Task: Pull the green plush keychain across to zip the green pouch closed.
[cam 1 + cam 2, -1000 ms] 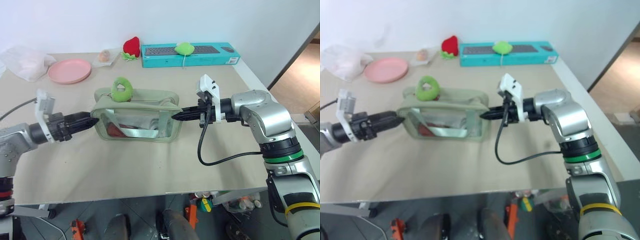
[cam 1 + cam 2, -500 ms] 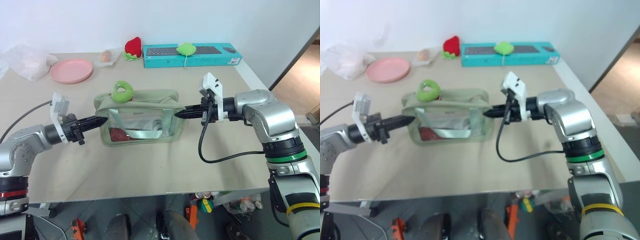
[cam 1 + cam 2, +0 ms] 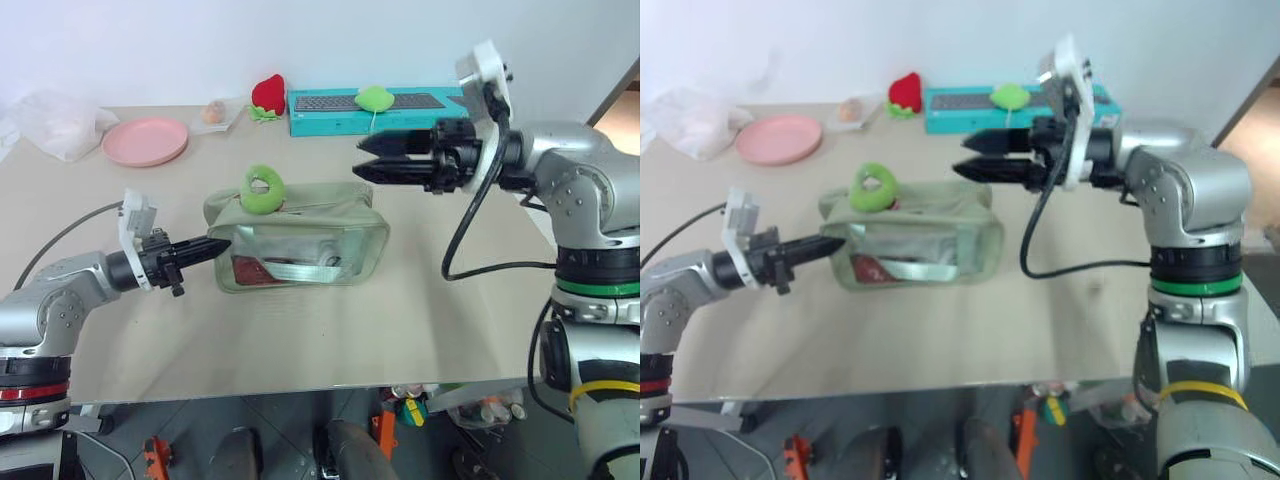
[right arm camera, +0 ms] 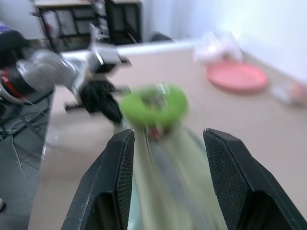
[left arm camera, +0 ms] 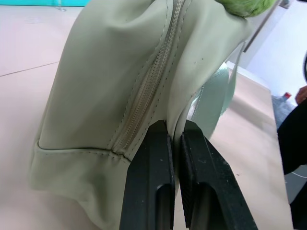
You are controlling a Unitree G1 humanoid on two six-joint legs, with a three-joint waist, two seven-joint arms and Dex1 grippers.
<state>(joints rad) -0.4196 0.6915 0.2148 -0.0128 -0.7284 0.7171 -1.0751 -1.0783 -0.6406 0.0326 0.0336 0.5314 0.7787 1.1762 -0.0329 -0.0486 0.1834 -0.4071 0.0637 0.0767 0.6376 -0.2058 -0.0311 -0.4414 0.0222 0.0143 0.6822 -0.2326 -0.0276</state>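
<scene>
From the left eye view, the green pouch (image 3: pixel 300 238) lay mid-table, the green plush keychain (image 3: pixel 261 188) on its top at the eleven o'clock corner. The left gripper (image 3: pixel 214 247) met the pouch's nine o'clock end, fingers together. The right gripper (image 3: pixel 366 158) hung in the air toward one o'clock of the pouch, fingers parted, holding nothing.

From the left wrist view, the left fingers (image 5: pixel 152 182) pinched the pouch's end fabric beside the zip.

From the right wrist view, the keychain (image 4: pixel 154 105) showed between spread fingers (image 4: pixel 114 184)

Green plush keychain (image 4: pixel 153 106) & pouch (image 4: pixel 172 191) blurred in R wrist view.
</scene>
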